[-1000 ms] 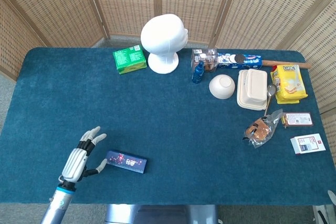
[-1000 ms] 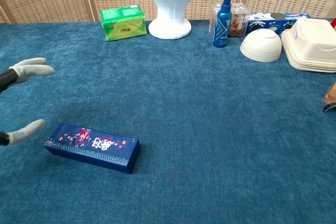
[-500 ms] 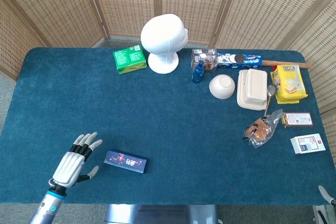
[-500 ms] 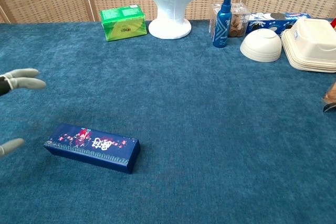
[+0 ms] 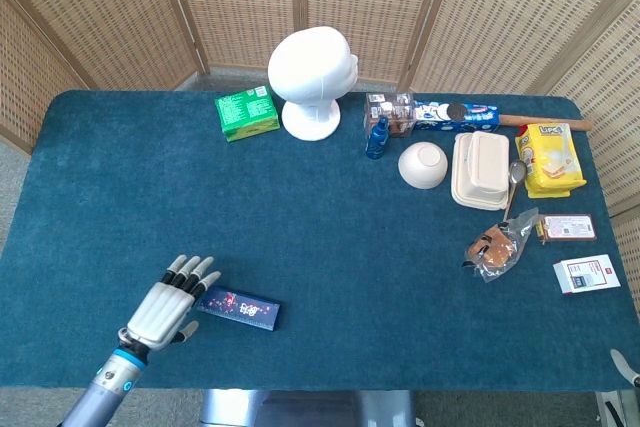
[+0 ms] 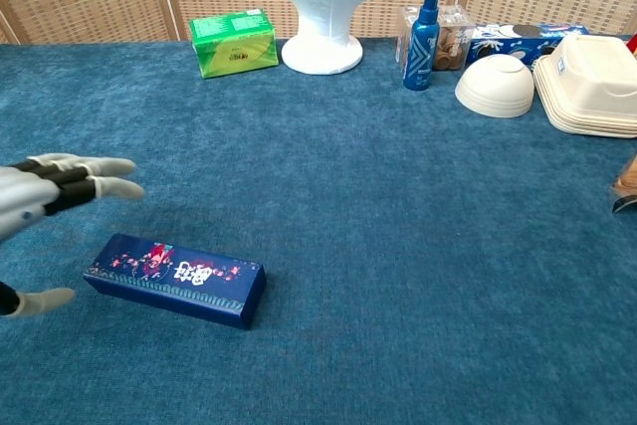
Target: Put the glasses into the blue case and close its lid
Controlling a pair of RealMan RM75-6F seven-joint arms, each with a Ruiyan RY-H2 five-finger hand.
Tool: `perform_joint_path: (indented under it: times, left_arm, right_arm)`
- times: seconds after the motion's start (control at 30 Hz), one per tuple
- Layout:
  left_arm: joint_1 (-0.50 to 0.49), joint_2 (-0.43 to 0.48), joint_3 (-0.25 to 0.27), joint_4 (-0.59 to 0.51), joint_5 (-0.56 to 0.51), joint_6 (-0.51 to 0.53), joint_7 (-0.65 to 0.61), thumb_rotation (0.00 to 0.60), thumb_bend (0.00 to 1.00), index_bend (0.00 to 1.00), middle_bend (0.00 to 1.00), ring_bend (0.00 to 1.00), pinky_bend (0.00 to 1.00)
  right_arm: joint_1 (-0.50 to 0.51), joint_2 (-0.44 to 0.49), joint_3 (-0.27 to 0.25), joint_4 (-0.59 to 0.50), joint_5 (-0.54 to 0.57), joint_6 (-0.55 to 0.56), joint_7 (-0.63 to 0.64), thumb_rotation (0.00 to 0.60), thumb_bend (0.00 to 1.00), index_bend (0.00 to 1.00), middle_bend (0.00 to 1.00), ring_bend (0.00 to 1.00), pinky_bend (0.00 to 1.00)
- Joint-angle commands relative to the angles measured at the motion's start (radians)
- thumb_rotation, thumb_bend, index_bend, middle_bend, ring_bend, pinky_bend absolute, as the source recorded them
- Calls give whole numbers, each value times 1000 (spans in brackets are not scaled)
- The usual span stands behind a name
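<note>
The left hand [image 5: 170,304] hangs over the desk's front left corner, fingers spread and holding nothing; in the chest view it [image 6: 45,191] enters from the left edge, fingertips stretched forward and the thumb lower, apart from them. Just beside its fingertips lies the case [image 5: 238,308], closed, near the front edge and lying slightly askew to it. Whether the fingers touch it cannot be told. The right hand shows only as a sliver [image 5: 625,365] at the front right corner, too little to tell how its fingers lie.

The desk [image 5: 300,227] is covered in deep teal, short-piled cloth. Behind it stand woven wicker screens [image 5: 240,7] in wooden frames.

The case [image 6: 175,278] is a long, flat-sided box, dark blue, with small pink and white flower markings along its lid and a patterned band on its side.

By the back edge stands a smooth white foam head [image 5: 312,79] on a round foot, with a green carton [image 5: 247,112] to its left. Right of the head are a blue bottle [image 5: 377,137], a clear tub [image 5: 390,111] and a blue biscuit pack [image 5: 456,114]. Towards the right edge sit an upturned white bowl [image 5: 423,164], a cream clamshell box [image 5: 481,169], a spoon [image 5: 514,183], a yellow packet [image 5: 548,159], a clear bag [image 5: 500,246] of something brown, and two small boxes [image 5: 577,251].
</note>
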Motion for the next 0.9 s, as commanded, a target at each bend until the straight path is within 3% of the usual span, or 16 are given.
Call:
perform_joint_path:
  times: [0.03,0.23,0.4,0.67,0.9]
  left_arm:
    - [-37,-29,-21,-24,-68,-49,78,600,240,120,0,0,0]
    - [-87,-72,-46,-36,-177,-96,196,600,241,127,0,0,0]
    - [-124,-123,-71,-15,-237,-105,231,600,241,274,0,0,0]
    - [-172,-165,-95,3,-338,-125,266,600,240,384,0,0,0]
    - [-201,-189,-136,26,-394,-93,244,600,234,386,0,0,0]
  right_arm:
    - [-2,2,0,0,3,0,4,492,216,0,126,0,187]
    - [-9,2,4,6,13,4,15,493,216,0,126,0,187]
    - [-16,3,6,12,23,5,23,494,215,0,126,0,187]
    - [-26,4,11,16,36,11,34,500,215,0,126,0,188]
    - [-32,3,17,22,48,8,42,494,216,0,126,0,188]
